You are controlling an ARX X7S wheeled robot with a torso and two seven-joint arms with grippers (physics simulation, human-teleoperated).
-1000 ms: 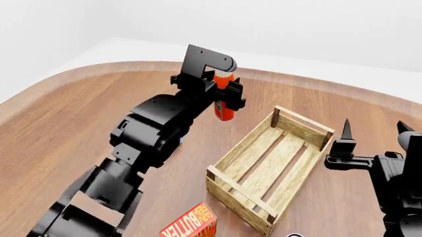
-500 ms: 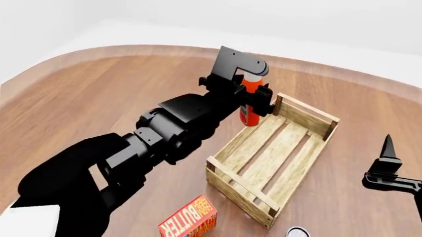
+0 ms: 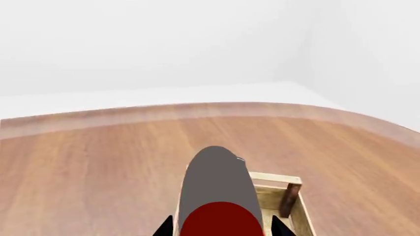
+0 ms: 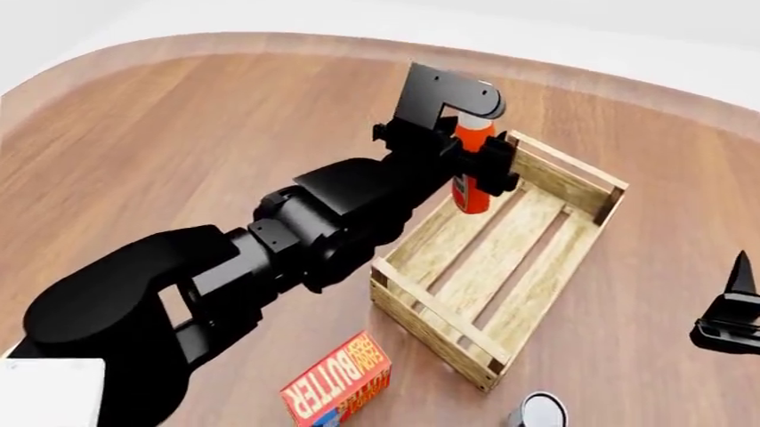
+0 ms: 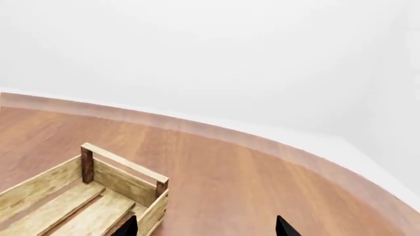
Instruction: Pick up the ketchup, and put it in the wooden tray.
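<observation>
The small orange-red ketchup bottle with a white cap (image 4: 472,173) was held clamped in the left gripper (image 4: 475,165) and was suspended upright above the far end of the pale light-wood slatted tray (image 4: 437,329), not resting on the slats. In the left wrist view the bottle (image 3: 220,196) was seen end-on between the gripper tips, with a corner of the tray (image 3: 288,196) beneath it. No object was seen lying inside the tray; only its gapped bottom slats were visible. A red-orange butter box (image 4: 338,396) lay on the brown wooden desk (image 4: 178,151) just beside the tray's near corner, and a small can (image 4: 540,414) stood at the lower edge. The right gripper (image 5: 203,227) was spread wide and held nothing, near the tray (image 5: 98,187).
</observation>
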